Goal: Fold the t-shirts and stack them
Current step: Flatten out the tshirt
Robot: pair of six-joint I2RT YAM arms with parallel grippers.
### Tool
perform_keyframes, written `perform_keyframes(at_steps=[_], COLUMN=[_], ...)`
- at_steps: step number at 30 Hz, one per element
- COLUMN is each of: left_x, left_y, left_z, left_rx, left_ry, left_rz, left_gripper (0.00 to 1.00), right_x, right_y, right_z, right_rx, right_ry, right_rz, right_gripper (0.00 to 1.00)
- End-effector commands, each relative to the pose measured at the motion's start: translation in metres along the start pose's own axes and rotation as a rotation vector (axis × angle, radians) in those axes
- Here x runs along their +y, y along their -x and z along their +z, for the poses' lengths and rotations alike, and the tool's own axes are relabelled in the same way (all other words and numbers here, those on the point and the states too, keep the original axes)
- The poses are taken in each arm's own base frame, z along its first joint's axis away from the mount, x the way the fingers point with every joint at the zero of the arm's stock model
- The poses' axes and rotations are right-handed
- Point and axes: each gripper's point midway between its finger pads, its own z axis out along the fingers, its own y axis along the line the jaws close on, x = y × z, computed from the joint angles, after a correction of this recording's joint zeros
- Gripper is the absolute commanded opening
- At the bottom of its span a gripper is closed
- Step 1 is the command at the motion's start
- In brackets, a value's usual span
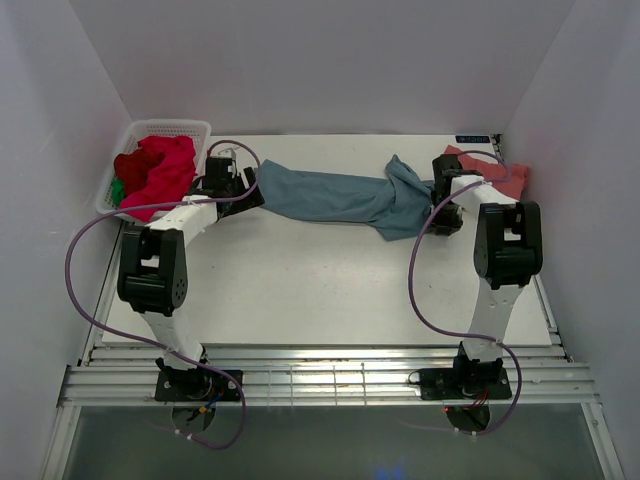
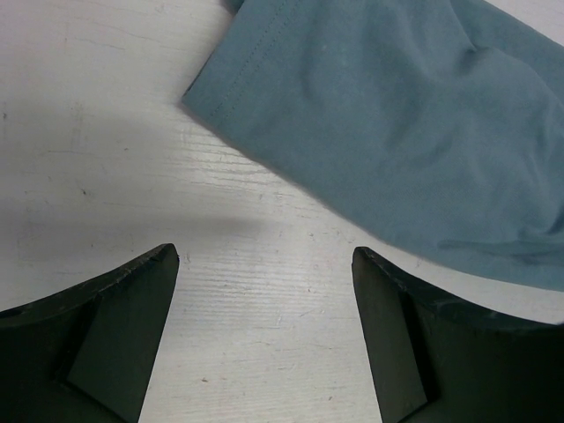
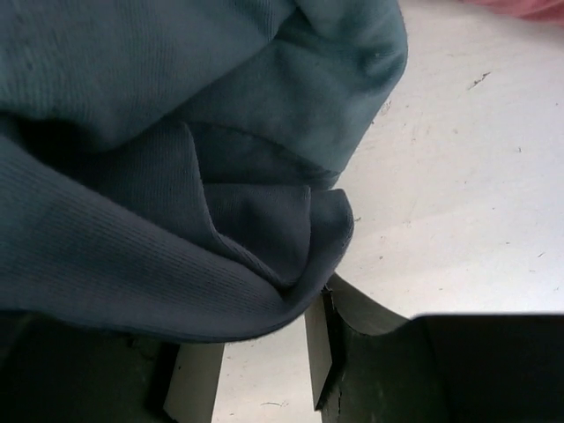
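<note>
A large teal-blue t-shirt (image 1: 330, 195) lies stretched left to right across the back of the table. Its right end is bunched. My left gripper (image 1: 250, 186) hovers open at the shirt's left end. In the left wrist view a hemmed corner of the shirt (image 2: 405, 115) lies just beyond the left gripper (image 2: 264, 256), and only bare table shows between its fingers. My right gripper (image 3: 256, 326) is at the bunched end. A thick fold of the teal shirt (image 3: 176, 132) sits between its fingertips, and a strip of table shows between the pads.
A white lattice basket (image 1: 170, 128) at the back left holds a red-magenta shirt (image 1: 160, 175) and a bit of green cloth (image 1: 118, 188). A salmon-pink shirt (image 1: 495, 172) lies at the back right, behind the right arm. White walls enclose three sides.
</note>
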Motion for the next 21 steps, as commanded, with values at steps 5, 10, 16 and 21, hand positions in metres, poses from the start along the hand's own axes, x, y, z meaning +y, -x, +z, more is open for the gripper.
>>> perform_keyframes(at_steps=[5, 10, 16, 21], left_x=[-0.007, -0.005, -0.005, -0.005], left_y=[0.011, 0.007, 0.004, 0.003], left_z=[-0.001, -0.001, 0.001, 0.004], left_rx=[-0.016, -0.01, -0.001, 0.006], left_ry=[-0.017, -0.015, -0.016, -0.018], left_rz=[0.021, 0.02, 0.021, 0.021], left_gripper=[0.9, 0.9, 0.9, 0.9], right_x=[0.014, 0.015, 0.017, 0.017], right_y=[-0.024, -0.011, 0.012, 0.021], right_z=[0.048, 0.042, 0.022, 0.014], right_rx=[0.093, 0.057, -0.005, -0.03], right_ry=[0.061, 0.08, 0.11, 0.129], right_rz=[-0.033, -0.022, 0.005, 0.021], right_gripper=[0.46, 0.48, 0.53, 0.53])
